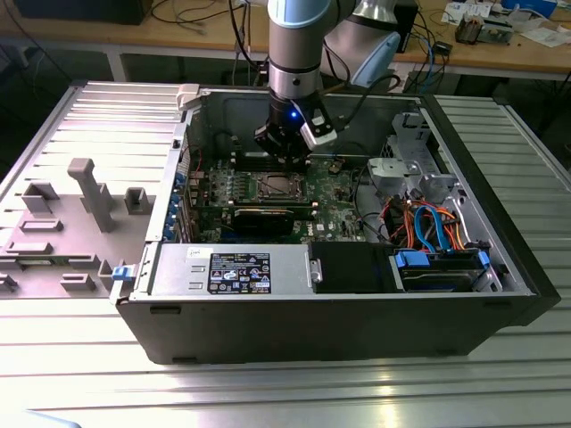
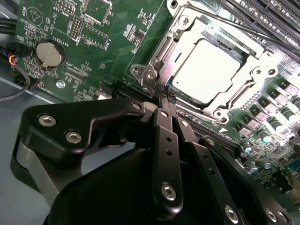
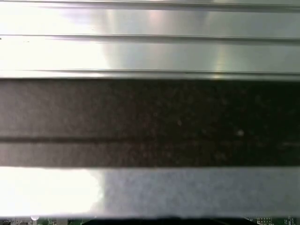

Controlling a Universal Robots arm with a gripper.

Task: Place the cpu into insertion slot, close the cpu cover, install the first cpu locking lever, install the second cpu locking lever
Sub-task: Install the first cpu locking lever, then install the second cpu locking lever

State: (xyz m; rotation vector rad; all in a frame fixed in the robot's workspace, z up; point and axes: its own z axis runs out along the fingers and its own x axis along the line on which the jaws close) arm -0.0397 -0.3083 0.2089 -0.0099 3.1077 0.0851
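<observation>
While its black fingers press together, clenched on nothing, the gripper point(image 2: 165, 96) hovers at the corner of the insertion slot point(image 2: 154, 61), where the cpu point(image 2: 206, 70) sits under the closed cpu cover point(image 2: 180, 35), centre-right of the second wrist view.

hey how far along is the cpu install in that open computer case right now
Done, by the look of it: the cpu sits in the insertion slot with the cpu cover lying flat around it. In hand: the gripper, fingers together, is at the socket's corner by a thin lever. Left: whether either locking lever is latched can't be told.
</observation>
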